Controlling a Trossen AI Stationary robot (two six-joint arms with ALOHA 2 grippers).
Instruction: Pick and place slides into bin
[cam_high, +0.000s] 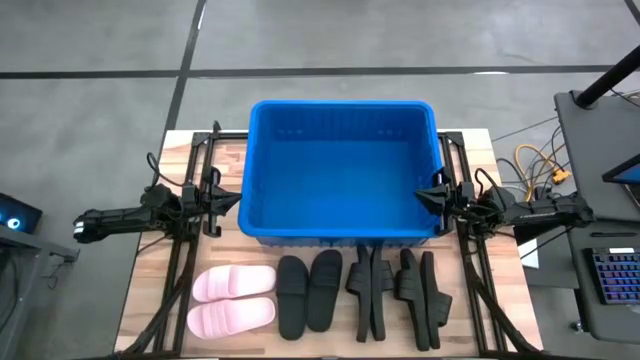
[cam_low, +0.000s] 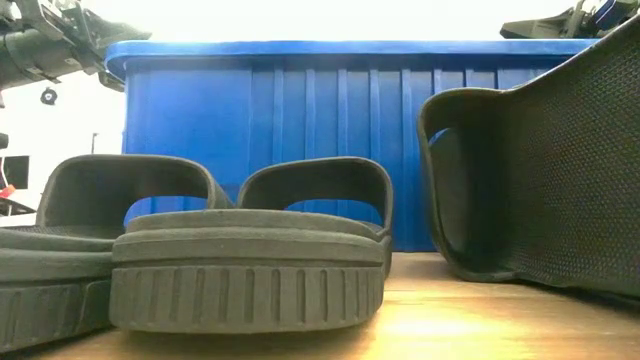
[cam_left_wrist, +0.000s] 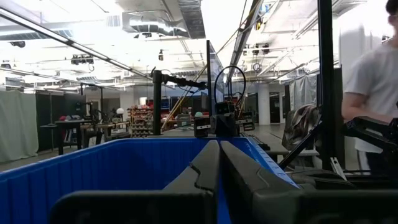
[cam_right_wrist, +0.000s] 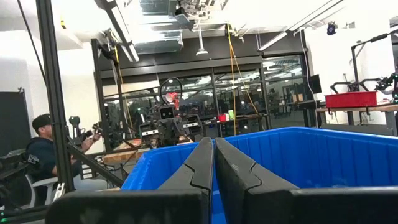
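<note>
The blue bin stands at the table's middle and far part, with nothing showing inside it. In front of it, near the near edge, lie the pale pink pair of slides, a black pair lying flat and several more black slides standing on edge. The low view shows black slides close up before the bin's wall. My left gripper is shut and empty beside the bin's left wall; it also shows in the left wrist view. My right gripper is shut and empty at the bin's right rim, also in the right wrist view.
A person sits beyond the table in the right wrist view, and another stands in the left wrist view. A keyboard and cables lie off the table's right side. Bare wood lies left of the pink slides.
</note>
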